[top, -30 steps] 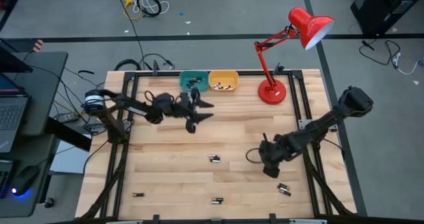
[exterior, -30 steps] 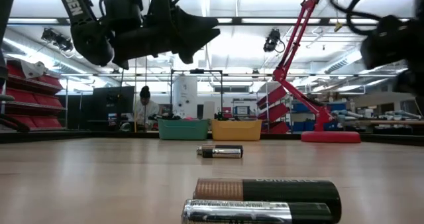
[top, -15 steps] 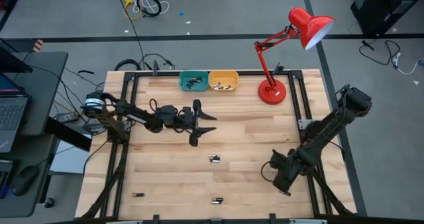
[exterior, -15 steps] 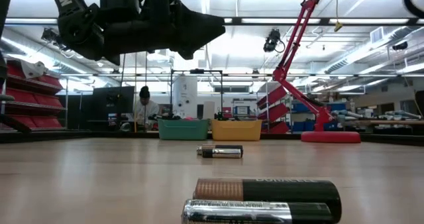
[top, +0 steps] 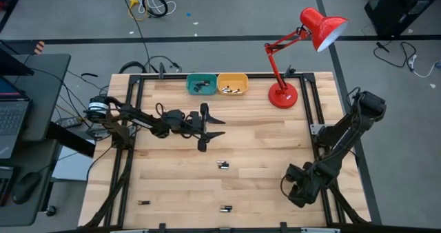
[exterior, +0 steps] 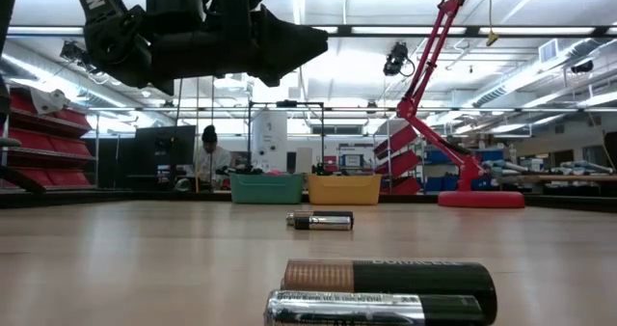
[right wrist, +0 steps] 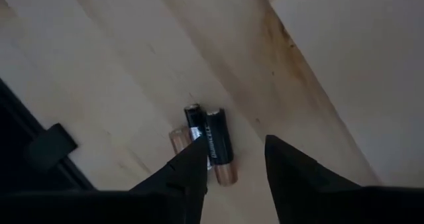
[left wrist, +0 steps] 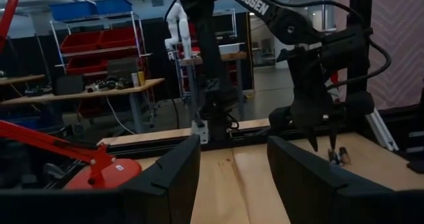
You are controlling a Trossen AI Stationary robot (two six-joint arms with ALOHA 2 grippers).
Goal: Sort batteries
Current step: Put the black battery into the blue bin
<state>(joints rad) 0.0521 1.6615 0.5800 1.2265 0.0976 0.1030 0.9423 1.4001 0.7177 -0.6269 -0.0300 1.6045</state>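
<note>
Since a second ago the right gripper (top: 301, 189) has been sliding toward the table's (top: 172, 171) near right corner; the left gripper (top: 207, 127), fingers apart, is hovering mid-table; two batteries are lying crosswise nearby. Low view: two batteries (exterior: 386, 289) are lying side by side, axes crosswise. Right wrist view: spread fingers are hanging over three touching batteries (right wrist: 211, 144), parallel.
</note>
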